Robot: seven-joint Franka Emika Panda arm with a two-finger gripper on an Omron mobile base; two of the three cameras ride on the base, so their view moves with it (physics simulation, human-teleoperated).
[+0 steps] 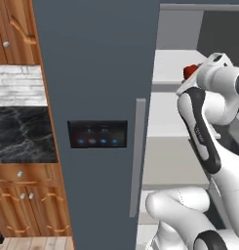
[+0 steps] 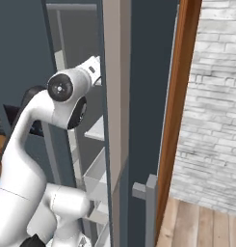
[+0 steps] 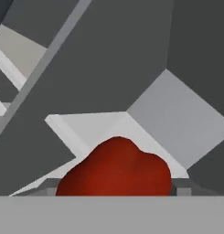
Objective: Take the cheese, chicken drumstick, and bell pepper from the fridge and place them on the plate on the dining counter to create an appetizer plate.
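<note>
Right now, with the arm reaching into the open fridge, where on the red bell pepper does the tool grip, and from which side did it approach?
Probably across the widest rounded middle of the bell pepper, coming straight in from the open front of the fridge. The pepper is already held between the fingers of the hand; its lobed, glossy body narrows toward the ends, so the broad middle offers the firmest hold.

A home kitchen, rendered. Centre of the left base view: tall slate-grey fridge w/ black panel of blue lights and a long grey handle; white shelves at right. Far left: wooden cabinets w/ round knobs, black marble worktop, pale stone backsplash. Right base view, right side: whitewashed brick wall, wood plank floor, wooden trim.
</note>
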